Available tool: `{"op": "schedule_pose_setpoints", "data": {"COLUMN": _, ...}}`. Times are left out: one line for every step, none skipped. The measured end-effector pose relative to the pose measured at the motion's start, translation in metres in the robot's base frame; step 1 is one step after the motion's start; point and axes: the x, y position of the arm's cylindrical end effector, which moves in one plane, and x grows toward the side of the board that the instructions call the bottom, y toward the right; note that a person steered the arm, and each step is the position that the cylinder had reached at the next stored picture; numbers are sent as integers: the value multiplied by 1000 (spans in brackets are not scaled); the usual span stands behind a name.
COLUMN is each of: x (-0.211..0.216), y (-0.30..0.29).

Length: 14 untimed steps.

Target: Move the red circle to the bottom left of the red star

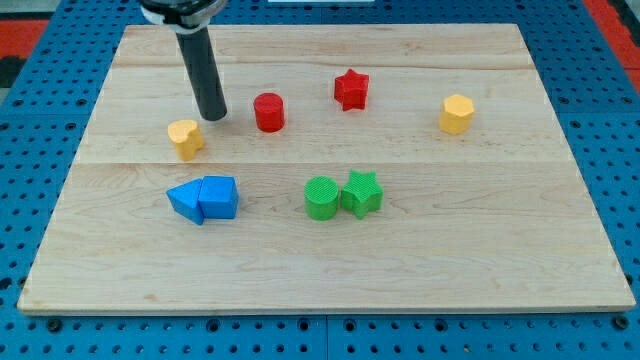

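The red circle (269, 112) stands on the wooden board, left of and slightly below the red star (351, 89), with a clear gap between them. My tip (213, 117) rests on the board just left of the red circle, a short gap apart. The tip is just above and to the right of a yellow heart-shaped block (185, 138).
Two blue blocks (204, 199) touch each other at the lower left. A green circle (322, 197) and a green star (361, 193) touch near the middle bottom. A yellow hexagon (456, 114) is at the right. The board's edge (320, 306) runs along the view's bottom.
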Motion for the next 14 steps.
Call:
{"op": "schedule_pose_setpoints", "data": {"x": -3, "y": 13}}
{"op": "schedule_pose_setpoints", "data": {"x": 23, "y": -4}}
{"op": "schedule_pose_setpoints", "data": {"x": 29, "y": 6}}
{"op": "schedule_pose_setpoints", "data": {"x": 23, "y": 16}}
{"op": "schedule_pose_setpoints", "data": {"x": 8, "y": 22}}
{"op": "schedule_pose_setpoints", "data": {"x": -4, "y": 51}}
{"op": "schedule_pose_setpoints", "data": {"x": 16, "y": 76}}
{"op": "schedule_pose_setpoints", "data": {"x": 27, "y": 44}}
{"op": "schedule_pose_setpoints", "data": {"x": 41, "y": 41}}
{"op": "schedule_pose_setpoints", "data": {"x": 43, "y": 61}}
{"op": "schedule_pose_setpoints", "data": {"x": 34, "y": 79}}
{"op": "schedule_pose_setpoints", "data": {"x": 38, "y": 96}}
{"op": "schedule_pose_setpoints", "data": {"x": 43, "y": 102}}
{"op": "schedule_pose_setpoints", "data": {"x": 28, "y": 104}}
